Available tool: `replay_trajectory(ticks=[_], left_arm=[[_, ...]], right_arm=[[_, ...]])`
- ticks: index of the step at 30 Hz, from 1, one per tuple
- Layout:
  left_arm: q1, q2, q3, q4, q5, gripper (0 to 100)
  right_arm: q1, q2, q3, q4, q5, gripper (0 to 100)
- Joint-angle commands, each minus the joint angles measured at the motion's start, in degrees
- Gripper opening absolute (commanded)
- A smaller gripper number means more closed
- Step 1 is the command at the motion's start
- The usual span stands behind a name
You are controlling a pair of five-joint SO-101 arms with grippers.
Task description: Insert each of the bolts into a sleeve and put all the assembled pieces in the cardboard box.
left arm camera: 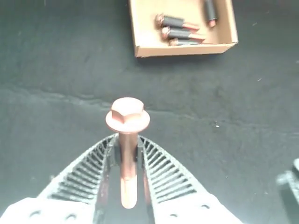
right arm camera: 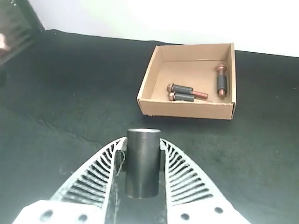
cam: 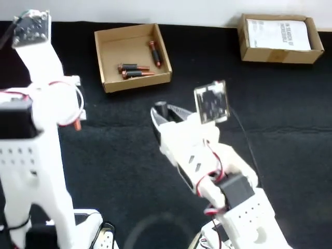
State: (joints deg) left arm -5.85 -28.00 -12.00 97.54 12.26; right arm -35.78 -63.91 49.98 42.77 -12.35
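My left end effector [left arm camera: 127,141] pinches the shank of a copper-coloured hex-head bolt [left arm camera: 127,116]. My right end effector [right arm camera: 143,142] clamps a dark grey cylindrical sleeve [right arm camera: 143,170]. Both are above the black tabletop [right arm camera: 65,98]. The shallow brown cardboard box [right arm camera: 184,108] holds four sleeved bolts [right arm camera: 181,88].

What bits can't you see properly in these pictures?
- High view: the bolt is mostly hidden behind the left arm; only a bit shows.
- High view: the right gripper covers most of the sleeve.
- Left wrist view: the top edge cuts off the box.
- High view: the print on the paper is too small to read.
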Motion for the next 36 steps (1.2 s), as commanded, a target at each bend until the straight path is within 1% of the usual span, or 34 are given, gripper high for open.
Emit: replay_trajectory(ticks=[1, 3, 7, 10, 20, 23, 27, 31, 34, 36], left_arm=[[4.3, -4.9, 4.0, -2.9, -0.2, 1], [6.8, -6.0, 6.5, -3.3, -0.1, 1], [12.5, -6.5, 10.5, -3.7, -0.1, 1], [15.7, -6.9, 13.3, -7.6, -0.1, 1], [16.6, -6.9, 14.7, -28.1, -0.1, 1], [17.1, -6.9, 14.7, -31.5, 0.0, 1], [21.5, -6.9, 15.3, -31.7, 0.0, 1], [26.0, -8.5, 18.9, -32.3, 0.0, 1], [28.3, -11.0, 23.1, -35.7, 0.0, 1], [28.4, -13.0, 26.4, -38.9, 0.0, 1]], right_arm=[[-0.4, -8.2, 5.7, -1.2, 1.1, 0.8], [-0.5, -11.6, 10.0, -2.5, 1.1, 0.8], [-0.5, -18.5, 20.0, -10.4, 1.1, 0.8], [-0.5, -22.7, 26.5, -15.8, 1.1, 0.8], [-0.5, -32.0, 36.6, -17.1, 1.1, 0.8], [-0.3, -35.0, 38.3, -17.5, 1.1, 0.8], [-0.2, -40.4, 42.2, -23.5, 1.1, 0.8], [-0.2, -41.2, 47.7, -31.8, 6.9, 0.8], [-0.2, -41.1, 52.4, -39.1, 10.7, 0.8], [-0.2, -40.6, 53.7, -40.8, 11.2, 0.8]])
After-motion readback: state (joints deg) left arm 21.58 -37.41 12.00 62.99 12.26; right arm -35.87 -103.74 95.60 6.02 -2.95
